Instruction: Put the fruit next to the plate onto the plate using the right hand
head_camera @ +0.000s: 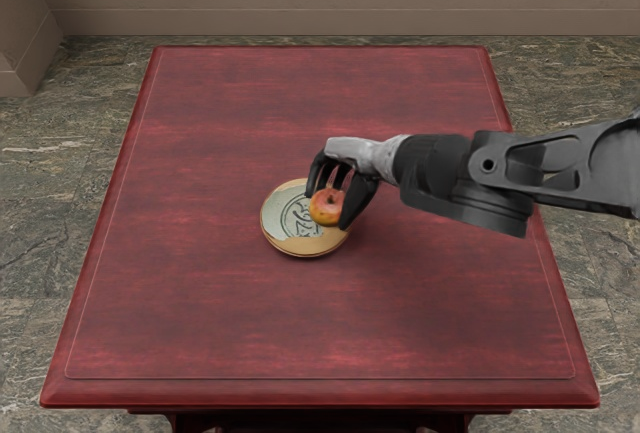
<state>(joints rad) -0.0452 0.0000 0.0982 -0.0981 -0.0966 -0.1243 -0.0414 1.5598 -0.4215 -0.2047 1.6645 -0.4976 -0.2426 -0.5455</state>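
Observation:
A round plate [283,230] with a tan rim and a grey patterned centre lies near the middle of the red table. My right hand [337,191] reaches in from the right and hovers over the plate's right side. Its dark fingers [352,205] are curled around a small red-and-yellow fruit [325,206]. The fruit is held over the plate's right part; I cannot tell whether it touches the plate. The left arm does not show.
The red wooden table [200,303] has a raised border and stands on a stone-tiled floor. A beige wall runs along the back, with a corner block at the far left.

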